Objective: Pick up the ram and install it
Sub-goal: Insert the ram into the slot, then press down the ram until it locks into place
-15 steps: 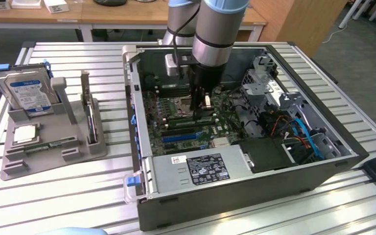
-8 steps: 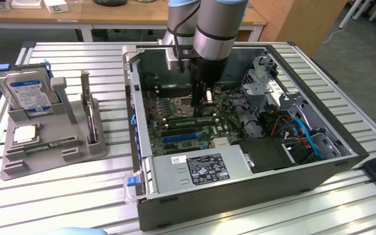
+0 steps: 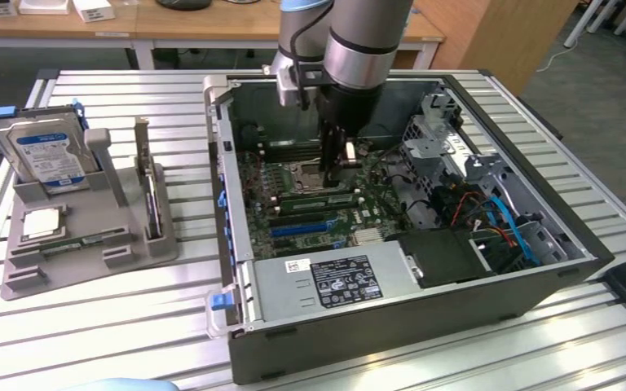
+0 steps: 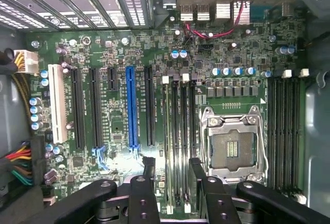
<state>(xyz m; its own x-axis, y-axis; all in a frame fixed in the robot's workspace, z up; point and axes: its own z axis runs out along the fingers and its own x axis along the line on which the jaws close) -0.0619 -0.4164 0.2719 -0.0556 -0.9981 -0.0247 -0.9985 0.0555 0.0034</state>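
- Ram (image 4: 167, 131): a long, thin, pale green circuit-board stick. It stands on edge in what looks to be the memory slot farthest from the bare, metal-framed CPU socket (image 4: 232, 149), with a white latch at each end. I cannot tell whether it is pressed fully home.
- Long axis: parallel to the three empty black slots beside it and to the blue expansion slot (image 4: 131, 108). It runs from the fingers away toward the silver rear ports (image 4: 206, 10).
- Gripper (image 4: 171, 161): black and two-fingered, partly open and grasping nothing. The stick lies below the fingertips, roughly midway between them, with neither touching it.
- Arm (image 3: 357, 41): silver and black, reaching straight down into the open dark grey computer case (image 3: 422, 318) at the centre of the exterior view.
- Outside the case: a grey parts holder (image 3: 85, 261) at the exterior view's left carries a blue-labelled silver hard drive (image 3: 46, 155). The holder rests on the slatted metal table (image 3: 107, 334).
- Judgement: placement looks done, and the fingers stand released above the stick.
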